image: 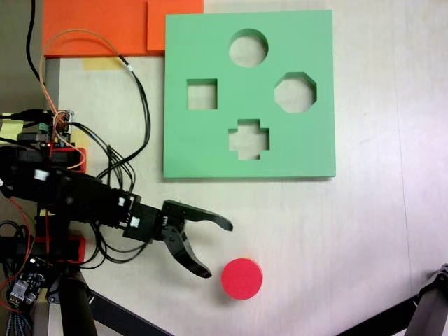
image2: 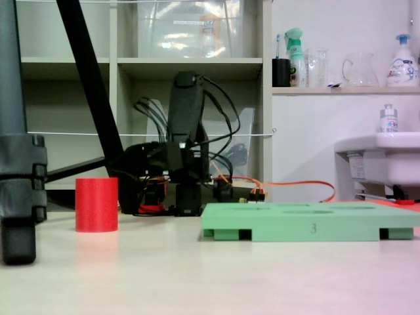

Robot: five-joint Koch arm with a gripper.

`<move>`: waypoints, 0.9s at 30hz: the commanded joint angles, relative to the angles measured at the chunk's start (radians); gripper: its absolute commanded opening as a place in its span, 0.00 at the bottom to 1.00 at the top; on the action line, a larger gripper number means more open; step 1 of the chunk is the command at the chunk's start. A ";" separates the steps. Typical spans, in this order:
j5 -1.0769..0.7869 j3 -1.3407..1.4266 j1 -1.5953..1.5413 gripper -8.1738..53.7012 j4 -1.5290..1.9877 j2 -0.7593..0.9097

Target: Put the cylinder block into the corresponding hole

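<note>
Cylinder block [image: 242, 278] just beside open pincer [image: 215, 249]

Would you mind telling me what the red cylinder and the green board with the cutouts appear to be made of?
The cylinder block looks like dense foam: matte, evenly red, no shine on its flat top. The green board seems to be the same kind of foam: thick, matte, with cleanly cut holes. Painted wood or plastic cannot be excluded.

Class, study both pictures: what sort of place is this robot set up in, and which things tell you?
Probably a lab or workshop corner rather than a home: shelving holds a storage box, spray bottles and a jug stand beside a sink, and camera tripod legs stand on the table.
</note>
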 commanded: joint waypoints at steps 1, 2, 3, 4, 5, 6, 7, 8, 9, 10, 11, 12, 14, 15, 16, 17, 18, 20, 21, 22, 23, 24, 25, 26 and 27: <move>0.002 -0.029 0.040 0.88 -0.336 -0.166; 0.002 -0.040 0.051 0.88 -0.368 -0.218; 0.002 -0.040 0.054 0.88 -0.371 -0.235; 0.002 -0.049 0.052 0.91 -0.373 -0.258; 0.002 -0.051 0.052 0.91 -0.374 -0.278; 0.002 -0.052 0.054 0.91 -0.376 -0.293; 0.002 -0.057 0.054 0.91 -0.379 -0.307; 0.002 -0.061 0.057 0.91 -0.382 -0.321; 0.002 -0.067 0.061 0.91 -0.390 -0.333; 0.000 -0.080 0.069 0.91 -0.393 -0.348; 0.000 -0.092 0.074 0.91 -0.400 -0.368; 0.000 -0.109 0.081 0.91 -0.407 -0.391; 0.000 -0.152 0.101 0.91 -0.411 -0.440; 0.000 -0.169 0.107 0.91 -0.411 -0.457; 0.000 -0.187 0.115 0.91 -0.411 -0.472; -0.002 -0.209 0.120 0.91 -0.411 -0.494; -0.002 -0.235 0.121 0.91 -0.411 -0.518; -0.006 -0.276 0.123 0.91 -0.411 -0.557; -0.009 -0.296 0.121 0.91 -0.411 -0.572; -0.011 -0.318 0.123 0.91 -0.411 -0.589; -0.015 -0.337 0.121 0.91 -0.410 -0.603; -0.020 -0.359 0.123 0.91 -0.410 -0.621; -0.023 -0.376 0.123 0.91 -0.407 -0.630; -0.026 -0.396 0.123 0.91 -0.403 -0.646; -0.031 -0.420 0.123 0.91 -0.394 -0.660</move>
